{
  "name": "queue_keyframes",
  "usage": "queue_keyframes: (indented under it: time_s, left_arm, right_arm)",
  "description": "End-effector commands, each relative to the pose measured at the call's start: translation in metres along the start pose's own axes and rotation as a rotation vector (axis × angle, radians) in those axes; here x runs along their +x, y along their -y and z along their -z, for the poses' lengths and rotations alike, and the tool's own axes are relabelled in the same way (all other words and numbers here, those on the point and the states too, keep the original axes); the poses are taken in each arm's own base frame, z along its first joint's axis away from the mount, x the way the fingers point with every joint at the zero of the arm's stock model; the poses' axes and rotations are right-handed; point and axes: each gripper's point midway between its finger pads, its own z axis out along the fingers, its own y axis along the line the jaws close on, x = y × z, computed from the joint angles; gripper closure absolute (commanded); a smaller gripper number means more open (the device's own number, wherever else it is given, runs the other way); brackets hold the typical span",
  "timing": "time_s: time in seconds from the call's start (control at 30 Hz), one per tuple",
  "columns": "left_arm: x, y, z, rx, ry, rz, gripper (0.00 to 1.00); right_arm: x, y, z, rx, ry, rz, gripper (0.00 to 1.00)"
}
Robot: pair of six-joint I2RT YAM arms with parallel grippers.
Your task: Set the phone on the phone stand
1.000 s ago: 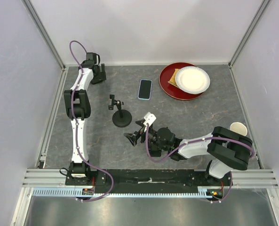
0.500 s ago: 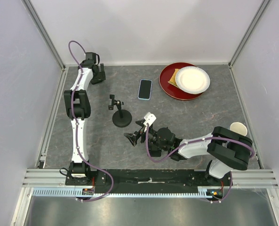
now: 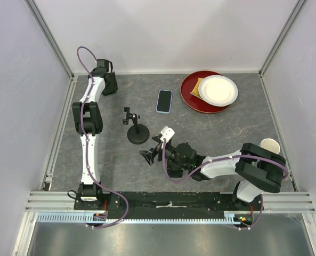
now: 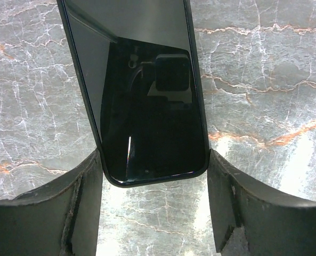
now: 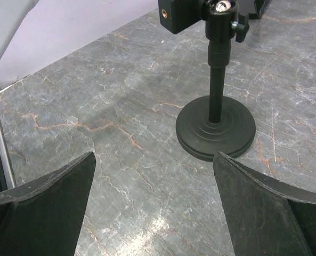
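Two phones: left gripper (image 4: 153, 160) is pinching black phone (image 4: 147, 90), blue phone (image 3: 164, 101) lying free. One stand (image 3: 138, 136); right gripper (image 5: 153, 160) gaping empty.

The black phone (image 4: 147, 96) lies flat; the phone stand (image 5: 216, 128) stands upright.

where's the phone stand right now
In the top view the phone stand stands left of centre on the table, right of the left arm and just beyond the right end effector.
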Motion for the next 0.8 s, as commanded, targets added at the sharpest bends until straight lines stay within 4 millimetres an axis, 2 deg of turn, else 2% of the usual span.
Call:
queue_keyframes:
  time_s: [0.0,0.03,0.07,0.13,0.17,0.2,0.23,0.27,0.3,0.33,0.37,0.4,0.47,0.5,0.53,0.57,0.6,0.63,0.7,0.77]
  left_arm:
    - [0.006,-0.027,0.014,-0.047,-0.03,0.009,0.98]
    - [0.004,-0.027,0.017,-0.046,-0.021,0.012,0.98]
    - [0.005,-0.027,0.019,-0.043,-0.021,0.016,0.98]
    - [0.006,-0.026,0.029,-0.037,-0.02,0.024,0.98]
    - [0.006,-0.027,0.032,-0.035,-0.019,0.038,0.98]
    - [0.02,-0.027,0.033,-0.04,-0.05,0.042,0.98]
    - [0.015,-0.028,0.046,-0.041,-0.033,0.072,0.98]
    - [0.015,-0.029,0.051,-0.047,-0.021,0.09,0.98]
    - [0.043,-0.032,0.049,-0.061,-0.074,0.097,0.98]
    - [0.036,-0.032,0.067,-0.051,-0.042,0.135,0.98]
    - [0.038,-0.03,0.069,-0.037,-0.021,0.151,0.98]
    - [0.069,-0.031,0.067,-0.038,-0.081,0.16,0.98]
    - [0.075,-0.026,0.084,-0.003,-0.081,0.207,0.98]
    - [0.093,-0.026,0.085,-0.003,-0.112,0.215,0.98]
    - [0.097,-0.026,0.089,-0.004,-0.114,0.238,0.98]
    - [0.093,-0.027,0.098,0.008,-0.095,0.245,0.93]
    - [0.1,-0.026,0.098,0.013,-0.101,0.245,0.67]
    - [0.101,-0.026,0.1,0.015,-0.1,0.246,0.56]
    - [0.1,-0.028,0.103,0.015,-0.093,0.248,0.36]
    - [0.101,-0.03,0.101,0.001,-0.097,0.247,0.24]
  right_arm:
    - [-0.022,-0.012,-0.017,-0.011,0.014,0.01,0.02]
    - [-0.016,-0.009,-0.018,0.005,-0.023,0.032,0.02]
    - [-0.026,-0.01,-0.024,0.013,-0.012,0.038,0.02]
    - [-0.023,-0.008,-0.026,0.041,-0.047,0.068,0.02]
    - [-0.03,-0.01,-0.03,0.045,-0.041,0.07,0.02]
    - [-0.033,-0.01,-0.031,0.056,-0.042,0.076,0.02]
    - [-0.03,-0.009,-0.031,0.062,-0.065,0.086,0.02]
    - [-0.039,-0.011,-0.034,0.065,-0.055,0.087,0.02]
    - [-0.045,-0.01,-0.033,0.076,-0.045,0.086,0.02]
    - [-0.047,-0.01,-0.032,0.082,-0.052,0.088,0.02]
    - [-0.054,-0.009,-0.033,0.09,-0.042,0.084,0.02]
    - [-0.062,-0.01,-0.032,0.096,-0.03,0.079,0.02]
    - [-0.071,-0.005,-0.03,0.126,-0.026,0.081,0.02]
    - [-0.078,-0.004,-0.028,0.134,-0.016,0.084,0.02]
    - [-0.08,-0.003,-0.027,0.143,-0.024,0.086,0.02]
    - [-0.088,0.0,-0.027,0.164,-0.012,0.087,0.02]
    - [-0.091,0.001,-0.027,0.17,-0.01,0.096,0.02]
    - [-0.094,0.002,-0.026,0.175,-0.01,0.102,0.02]
    - [-0.098,0.004,-0.026,0.188,-0.003,0.108,0.02]
    - [-0.099,0.005,-0.026,0.196,0.001,0.118,0.02]
